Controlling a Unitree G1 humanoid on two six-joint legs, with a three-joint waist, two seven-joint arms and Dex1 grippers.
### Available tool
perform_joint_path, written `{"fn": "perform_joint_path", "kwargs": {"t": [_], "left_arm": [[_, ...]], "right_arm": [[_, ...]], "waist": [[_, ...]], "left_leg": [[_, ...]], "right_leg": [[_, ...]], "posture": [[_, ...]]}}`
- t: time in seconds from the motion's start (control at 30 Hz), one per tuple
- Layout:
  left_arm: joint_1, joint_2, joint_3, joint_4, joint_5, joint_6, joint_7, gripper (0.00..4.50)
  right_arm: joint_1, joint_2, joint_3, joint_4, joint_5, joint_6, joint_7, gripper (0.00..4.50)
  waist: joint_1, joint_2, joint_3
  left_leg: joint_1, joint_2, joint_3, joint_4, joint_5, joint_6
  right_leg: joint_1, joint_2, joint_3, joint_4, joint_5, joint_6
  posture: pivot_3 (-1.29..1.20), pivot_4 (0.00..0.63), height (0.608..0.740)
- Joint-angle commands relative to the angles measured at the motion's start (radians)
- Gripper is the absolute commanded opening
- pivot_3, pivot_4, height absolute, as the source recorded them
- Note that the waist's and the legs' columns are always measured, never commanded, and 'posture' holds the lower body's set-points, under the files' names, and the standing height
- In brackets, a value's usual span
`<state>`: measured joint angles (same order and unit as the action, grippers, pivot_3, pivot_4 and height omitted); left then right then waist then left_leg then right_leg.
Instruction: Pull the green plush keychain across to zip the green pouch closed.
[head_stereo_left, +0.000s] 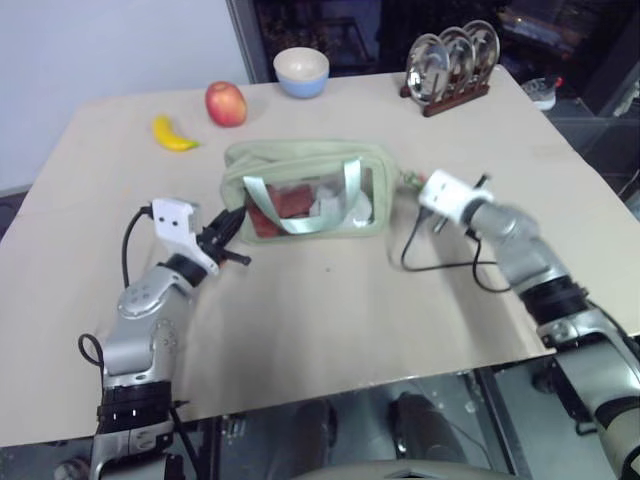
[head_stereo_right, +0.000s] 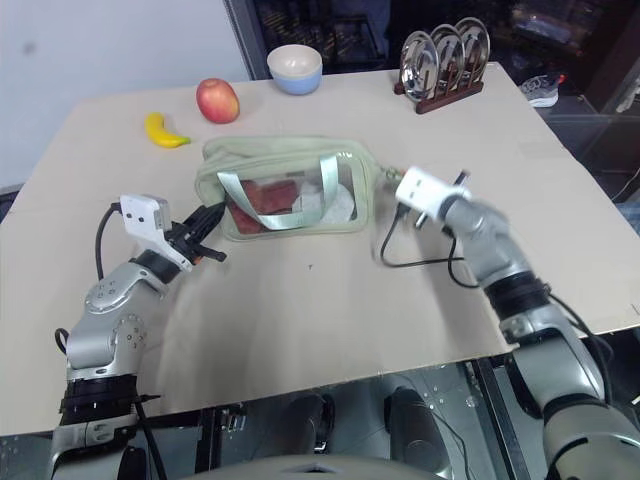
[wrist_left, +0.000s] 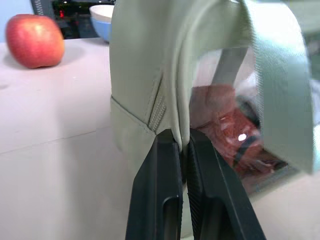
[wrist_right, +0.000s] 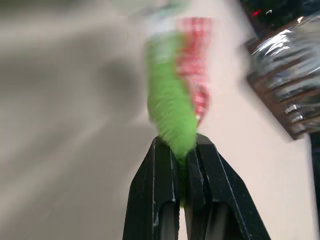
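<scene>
- Head views: the green pouch lies mid-table, my landmark. My left gripper is at its left end, my right gripper at its right end. Behind the pouch sit a banana, an apple, a bowl and a plate rack.
- Left wrist view: my fingers are pinched tight on the pouch's end seam.
- Right wrist view: my fingers are clamped on the green plush keychain, which has red checked trim.
</scene>
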<state>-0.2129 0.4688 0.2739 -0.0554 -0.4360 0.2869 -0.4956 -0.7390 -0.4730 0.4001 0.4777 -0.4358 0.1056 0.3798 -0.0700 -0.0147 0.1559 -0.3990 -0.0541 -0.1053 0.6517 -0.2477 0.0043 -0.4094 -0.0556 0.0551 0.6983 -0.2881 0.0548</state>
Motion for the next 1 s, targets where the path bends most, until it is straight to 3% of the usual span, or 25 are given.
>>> {"fn": "perform_joint_path", "kwargs": {"t": [0.03, 0.17, 0.27, 0.37, 0.43, 0.5, 0.57, 0.63, 0.73, 0.8, 0.83, 1.0], "left_arm": [[0.023, 0.01, 0.053, 0.008, 0.003, 0.026, 0.046, 0.0], [0.021, 0.015, 0.056, -0.007, -0.007, 0.034, 0.04, 0.0], [0.018, 0.01, 0.061, -0.025, -0.029, 0.037, 0.03, 0.0], [0.028, 0.01, 0.055, -0.055, -0.058, 0.03, 0.001, 0.0], [0.043, 0.017, 0.044, -0.09, -0.075, 0.019, -0.037, 0.0], [0.061, 0.028, 0.038, -0.126, -0.088, 0.014, -0.071, 0.0], [0.075, 0.045, 0.032, -0.147, -0.068, -0.017, -0.096, 0.74], [0.088, 0.048, 0.048, -0.179, -0.086, -0.014, -0.102, 1.17], [0.145, 0.067, 0.084, -0.25, -0.142, 0.013, -0.136, 2.25], [0.201, 0.085, 0.114, -0.296, -0.171, 0.022, -0.161, 3.2], [0.237, 0.099, 0.136, -0.318, -0.185, 0.032, -0.173, 3.23], [0.388, 0.161, 0.249, -0.364, -0.246, 0.078, -0.225, 3.23]], "right_arm": [[-0.013, -0.04, 0.115, 0.154, -0.169, -0.157, -0.112, 0.04], [-0.05, -0.021, 0.147, 0.237, -0.204, -0.238, -0.14, 0.04], [-0.064, -0.018, 0.124, 0.24, -0.186, -0.265, -0.132, 0.04], [-0.051, -0.012, 0.06, 0.187, -0.112, -0.266, -0.097, 0.04], [-0.012, 0.018, -0.045, 0.081, 0.063, -0.197, 0.022, 0.04], [0.033, 0.02, -0.123, -0.053, 0.215, -0.122, 0.165, 0.79], [0.072, 0.006, -0.182, -0.175, 0.318, -0.027, 0.256, 1.48], [0.114, -0.015, -0.247, -0.286, 0.416, 0.067, 0.317, 2.11], [0.204, -0.066, -0.338, -0.453, 0.539, 0.187, 0.386, 3.2], [0.279, -0.106, -0.395, -0.573, 0.621, 0.267, 0.425, 4.15], [0.332, -0.134, -0.434, -0.652, 0.679, 0.324, 0.448, 4.45], [0.565, -0.21, -0.593, -0.956, 0.833, 0.505, 0.433, 4.45]], "waist": [[0.0, 0.001, 0.0], [0.0, -0.001, -0.001], [0.0, -0.001, -0.001], [0.001, -0.001, -0.001], [0.001, -0.002, -0.001], [0.004, -0.002, 0.0], [0.01, -0.001, 0.0], [0.018, -0.001, 0.001], [0.03, -0.001, 0.001], [0.034, -0.001, 0.001], [0.038, -0.001, 0.001], [0.044, 0.001, 0.002]], "left_leg": [[0.004, 0.001, 0.001, -0.001, -0.001, 0.002], [0.018, 0.003, 0.001, -0.002, -0.003, 0.004], [0.018, 0.003, 0.001, -0.002, -0.003, 0.004], [0.017, 0.003, 0.001, -0.002, -0.003, 0.004], [0.016, 0.004, 0.001, -0.002, -0.003, 0.004], [0.013, 0.004, 0.0, -0.002, -0.003, 0.004], [0.012, 0.003, -0.001, -0.002, -0.003, 0.004], [0.01, 0.003, -0.002, -0.002, -0.003, 0.004], [0.009, 0.003, -0.003, -0.002, -0.003, 0.005], [0.007, 0.003, -0.006, -0.003, -0.003, 0.005], [0.005, 0.003, -0.008, -0.003, -0.003, 0.005], [0.001, 0.003, -0.012, -0.005, -0.004, 0.006]], "right_leg": [[0.003, 0.002, 0.001, 0.0, 0.0, 0.0], [0.018, 0.006, 0.001, -0.004, 0.0, 0.0], [0.018, 0.006, 0.001, -0.004, 0.0, 0.0], [0.017, 0.006, 0.001, -0.004, 0.0, 0.0], [0.017, 0.004, 0.0, -0.004, 0.0, 0.0], [0.015, 0.003, 0.0, -0.005, 0.0, 0.0], [0.014, 0.002, -0.001, -0.006, 0.0, 0.0], [0.012, 0.002, -0.002, -0.006, 0.0, 0.0], [0.012, 0.001, -0.003, -0.008, 0.0, 0.0], [0.012, 0.0, -0.004, -0.011, 0.0, 0.0], [0.012, 0.0, -0.004, -0.013, 0.0, 0.0], [0.012, -0.001, -0.008, -0.02, 0.0, 0.0]], "posture": [[0.0, 0.15, 0.74], [0.0, 0.15, 0.74], [0.0, 0.15, 0.74], [0.0, 0.15, 0.74], [0.0, 0.15, 0.74], [0.0, 0.15, 0.74], [0.0, 0.15, 0.74], [0.0, 0.15, 0.74], [0.0, 0.15, 0.74], [0.0, 0.15, 0.74], [0.0, 0.15, 0.74], [0.0, 0.15, 0.74]]}}
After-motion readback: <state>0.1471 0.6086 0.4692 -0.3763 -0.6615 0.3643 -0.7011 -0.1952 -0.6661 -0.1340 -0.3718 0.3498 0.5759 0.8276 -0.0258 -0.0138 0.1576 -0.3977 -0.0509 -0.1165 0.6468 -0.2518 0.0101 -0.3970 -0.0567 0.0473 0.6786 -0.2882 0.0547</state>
